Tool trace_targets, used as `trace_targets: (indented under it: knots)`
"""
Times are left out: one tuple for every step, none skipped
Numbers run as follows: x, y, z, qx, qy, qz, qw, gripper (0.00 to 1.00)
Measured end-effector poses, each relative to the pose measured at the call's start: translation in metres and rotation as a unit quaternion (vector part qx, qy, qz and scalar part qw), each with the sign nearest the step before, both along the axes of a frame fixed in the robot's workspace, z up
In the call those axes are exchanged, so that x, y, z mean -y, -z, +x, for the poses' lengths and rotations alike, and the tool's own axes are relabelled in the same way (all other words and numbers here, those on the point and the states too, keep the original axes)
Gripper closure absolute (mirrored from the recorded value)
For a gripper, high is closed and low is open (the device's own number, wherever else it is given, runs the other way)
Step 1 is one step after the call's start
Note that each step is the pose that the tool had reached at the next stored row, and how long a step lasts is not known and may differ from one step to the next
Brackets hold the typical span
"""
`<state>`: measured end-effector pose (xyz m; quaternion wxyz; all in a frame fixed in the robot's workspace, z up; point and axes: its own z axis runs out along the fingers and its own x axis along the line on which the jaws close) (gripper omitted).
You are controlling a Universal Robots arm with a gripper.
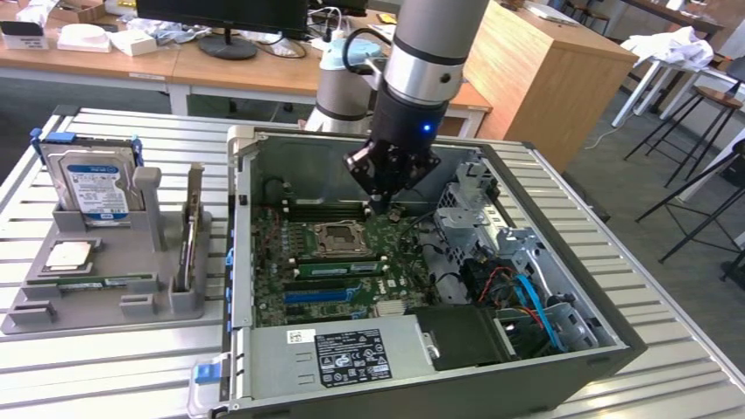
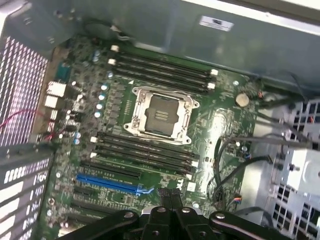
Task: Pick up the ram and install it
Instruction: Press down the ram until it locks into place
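both fingers of the gripper (image 1: 382,206) sit pressed together with nothing between them, as we see at the tips in the wrist view (image 2: 170,196). we find the gripper hanging inside the open computer case (image 1: 239,262), above the motherboard (image 1: 305,278) near the empty processor socket (image 1: 335,238). we spot the ram (image 1: 96,283) well apart, lying flat in the grey holder (image 1: 152,307) at the exterior view's left, in front of the hard drive (image 1: 93,185) and the processor chip (image 1: 70,255).
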<state>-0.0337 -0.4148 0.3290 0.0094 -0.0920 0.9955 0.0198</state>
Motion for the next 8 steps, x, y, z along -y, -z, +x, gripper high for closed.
trace_targets:
  knots:
    - [0.0000,0.0002,0.0000,0.0000,0.009,0.0000,1.0000,0.90]
    - [0.0000,0.0005,0.0000,0.0000,0.018,0.0000,0.9998,0.90]
    - [0.0000,0.0007,0.0000,0.0000,0.027,0.0000,0.9996,0.90]
    - [0.0000,0.0009,0.0000,0.0000,0.036,0.0000,0.9994,0.90]
    - [0.0000,0.0012,0.0000,0.0000,0.045,0.0000,0.9990,0.90]
    - [0.0000,0.0014,0.0000,0.0000,0.055,0.0000,0.9985,0.90]
    - [0.0000,0.0016,0.0000,0.0000,0.063,0.0000,0.9980,0.90]
    - [0.0000,0.0017,-0.0001,-0.0001,0.071,0.0000,0.9975,0.90]
